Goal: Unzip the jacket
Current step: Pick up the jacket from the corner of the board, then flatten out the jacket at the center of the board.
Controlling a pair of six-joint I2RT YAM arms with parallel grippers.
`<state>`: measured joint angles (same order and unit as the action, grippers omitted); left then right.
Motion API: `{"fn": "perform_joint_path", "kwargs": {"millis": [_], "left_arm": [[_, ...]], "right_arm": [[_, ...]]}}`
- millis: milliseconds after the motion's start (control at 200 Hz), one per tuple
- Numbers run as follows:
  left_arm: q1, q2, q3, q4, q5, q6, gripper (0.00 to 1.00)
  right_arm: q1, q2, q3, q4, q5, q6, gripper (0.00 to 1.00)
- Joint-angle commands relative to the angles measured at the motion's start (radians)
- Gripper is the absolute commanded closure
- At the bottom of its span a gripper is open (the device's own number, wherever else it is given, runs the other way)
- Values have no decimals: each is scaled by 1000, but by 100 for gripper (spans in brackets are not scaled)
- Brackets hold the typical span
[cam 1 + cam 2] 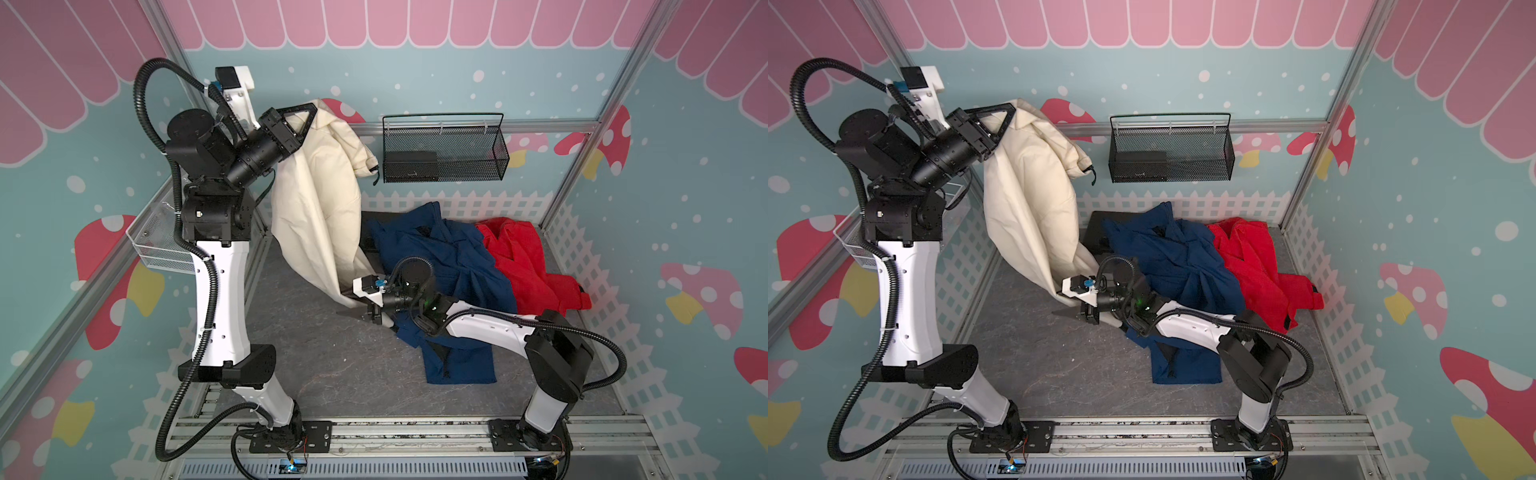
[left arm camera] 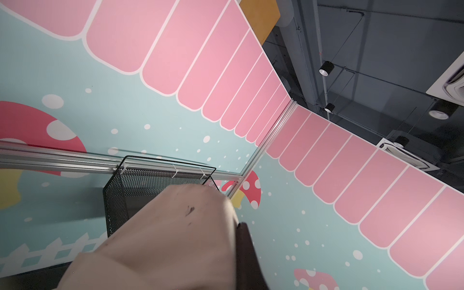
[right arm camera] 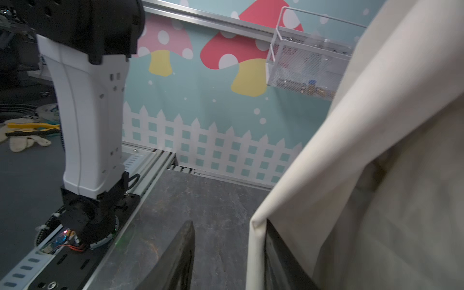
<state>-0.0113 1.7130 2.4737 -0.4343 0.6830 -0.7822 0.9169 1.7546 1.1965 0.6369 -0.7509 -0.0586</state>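
The cream jacket (image 1: 316,199) (image 1: 1025,195) hangs in the air at the back left, its lower end trailing to the floor. My left gripper (image 1: 309,112) (image 1: 1011,110) is raised high and shut on its top edge; in the left wrist view cream cloth (image 2: 163,238) covers the jaws beside one dark finger (image 2: 244,251). My right gripper (image 1: 347,307) (image 1: 1065,309) (image 3: 228,226) is low at the jacket's bottom corner, open. The folded hem (image 3: 256,238) lies between its fingers, against one of them. No zip shows in any view.
A blue garment (image 1: 449,266) and a red garment (image 1: 523,257) lie heaped on the grey floor at the back right. A black mesh basket (image 1: 444,153) hangs on the back wall, a white mesh basket (image 1: 158,245) on the left wall.
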Motion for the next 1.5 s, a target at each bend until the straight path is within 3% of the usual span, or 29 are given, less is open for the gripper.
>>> {"fn": "perform_joint_path", "kwargs": {"millis": [0,320,475,656,701,746,816,851,961,1176,1351,1491], "left_arm": [[-4,-6,42,30,28,0,100],[-1,-20,36,-1,72,38,100],[-1,-36,8,-1,72,40,100],[-1,-41,4,5,84,28,100],[-1,-42,1,11,82,24,100],[-1,-41,1,15,78,20,100],[-1,-37,2,28,73,8,100],[1,-34,4,37,68,-2,100],[13,-27,17,73,44,-33,100],[83,-18,37,282,-29,-180,100],[104,70,157,431,-37,-346,100],[107,98,145,457,-29,-380,100]], "right_arm": [[-21,-33,27,30,37,-15,54],[-202,-177,-75,0,168,97,32],[-247,-92,0,-13,157,167,24],[-231,48,141,48,104,274,24],[-225,84,187,60,81,307,29],[-219,112,225,79,52,337,43],[-218,127,261,102,42,356,87],[-222,115,265,97,63,330,100],[-286,39,288,14,124,221,100],[-518,-109,435,-168,213,166,100],[-535,-131,658,-362,278,29,100],[-536,-178,672,-418,317,-14,100]]}}
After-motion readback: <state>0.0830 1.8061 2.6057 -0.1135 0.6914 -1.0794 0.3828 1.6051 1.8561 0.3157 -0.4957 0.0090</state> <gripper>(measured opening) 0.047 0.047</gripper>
